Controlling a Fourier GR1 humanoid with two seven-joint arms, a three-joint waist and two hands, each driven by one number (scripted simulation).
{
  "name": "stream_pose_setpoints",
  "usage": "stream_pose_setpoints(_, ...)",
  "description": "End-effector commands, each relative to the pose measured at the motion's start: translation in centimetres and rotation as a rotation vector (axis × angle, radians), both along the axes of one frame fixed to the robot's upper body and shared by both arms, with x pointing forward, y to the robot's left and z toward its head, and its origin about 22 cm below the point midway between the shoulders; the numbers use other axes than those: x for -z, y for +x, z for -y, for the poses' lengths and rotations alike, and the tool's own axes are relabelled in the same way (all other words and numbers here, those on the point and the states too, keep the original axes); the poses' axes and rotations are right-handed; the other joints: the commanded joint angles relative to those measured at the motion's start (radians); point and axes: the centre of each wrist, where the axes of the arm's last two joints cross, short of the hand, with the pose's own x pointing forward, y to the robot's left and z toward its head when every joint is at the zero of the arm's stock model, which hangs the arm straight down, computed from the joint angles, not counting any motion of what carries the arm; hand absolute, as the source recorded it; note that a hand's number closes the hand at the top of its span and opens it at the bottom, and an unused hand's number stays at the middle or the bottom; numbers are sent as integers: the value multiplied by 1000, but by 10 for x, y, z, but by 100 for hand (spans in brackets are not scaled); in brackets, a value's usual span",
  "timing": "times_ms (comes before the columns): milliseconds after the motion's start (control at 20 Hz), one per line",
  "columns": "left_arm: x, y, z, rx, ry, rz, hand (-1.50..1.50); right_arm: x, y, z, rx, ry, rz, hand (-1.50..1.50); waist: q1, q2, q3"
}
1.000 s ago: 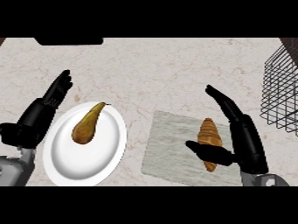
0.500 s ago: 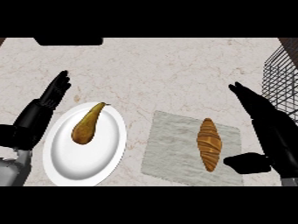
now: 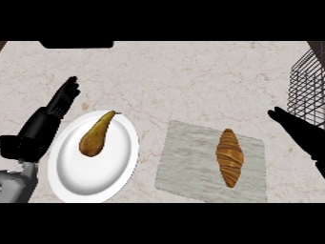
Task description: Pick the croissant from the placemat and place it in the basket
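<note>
At the view's 9 o'clock edge the left hand [image 3: 36,132] rests on the pale marbled surface [image 3: 193,76], its fingers [image 3: 65,95] straight and released, pointing toward 1 o'clock and holding nothing. Just beside it, at its 3 o'clock, lies a white plate [image 3: 116,178] with a brown pear-shaped item [image 3: 96,136] on its upper half, the narrow end aimed at 1 o'clock.

Right of the plate, near it but apart, a grey placemat [image 3: 186,159] lies flat. The croissant [image 3: 229,156] lies on the mat's right half, its long axis running 12 to 6 o'clock, with nothing touching it.

At the croissant's 3 o'clock (past the mat's right edge) the right hand [image 3: 311,140] comes in from the view's 4 o'clock corner. Its fingers [image 3: 283,118] are straight and released, pointing toward 10 o'clock, apart from the croissant and grasping nothing.

At the view's 2 o'clock the black wire basket [image 3: 319,86] stands at the right edge, at 2 o'clock from the right hand's fingers and well apart from the croissant.
</note>
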Motion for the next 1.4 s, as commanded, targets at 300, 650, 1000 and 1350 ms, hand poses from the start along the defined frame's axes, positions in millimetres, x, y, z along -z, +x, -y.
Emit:
stream_pose_setpoints(300,-2,-8,11,18,-18,5,0,-13,-23,8,100,-36,-42,-150,13,3,3)
stream_pose_setpoints(650,6,19,10,9,-13,7,0,34,5,4,120,67,-13,-150,11,8,3)
stream_pose_setpoints(1000,7,-8,11,13,-9,-2,0,97,24,11,118,38,21,-150,17,6,4)
stream_pose_setpoints(1350,-11,-3,3,22,-15,0,0,124,34,-3,118,24,31,-150,17,5,3)
